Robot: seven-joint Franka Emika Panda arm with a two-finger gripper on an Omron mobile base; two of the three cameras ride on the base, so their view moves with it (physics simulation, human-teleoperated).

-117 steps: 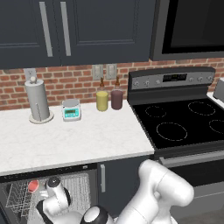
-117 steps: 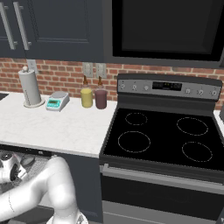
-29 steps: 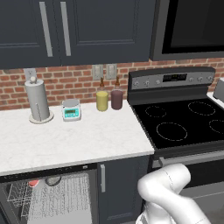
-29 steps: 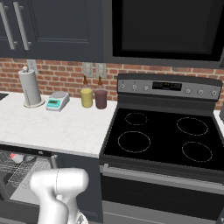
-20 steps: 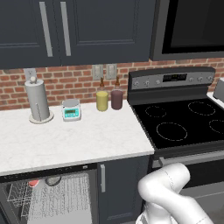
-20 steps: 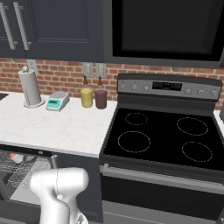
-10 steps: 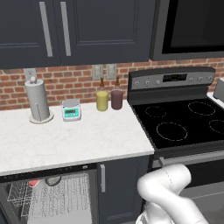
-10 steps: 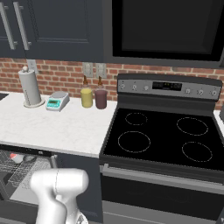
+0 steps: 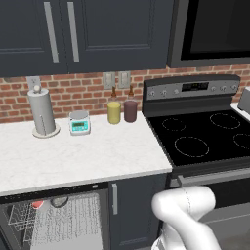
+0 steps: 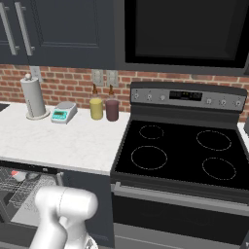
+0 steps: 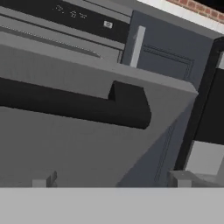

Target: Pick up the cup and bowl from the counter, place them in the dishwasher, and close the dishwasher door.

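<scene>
Paper towel roll, scale, tumblers

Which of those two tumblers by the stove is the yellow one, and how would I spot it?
Find the black stovetop, then look left along the brick wall to the white counter. Two tumblers stand there; the yellow tumbler is farther from the stove, its maroon tumbler neighbour nearer.

The robot's smooth, glossy white arm is built of rounded tubular segments with a plump, bulging elbow housing, shaded soft grey underneath. In the right base view the same white casing shows as a fat rounded cylinder atop a narrower white link. In the hand view, two small grey, blocky square-edged fingertips rise at the bottom.
</scene>
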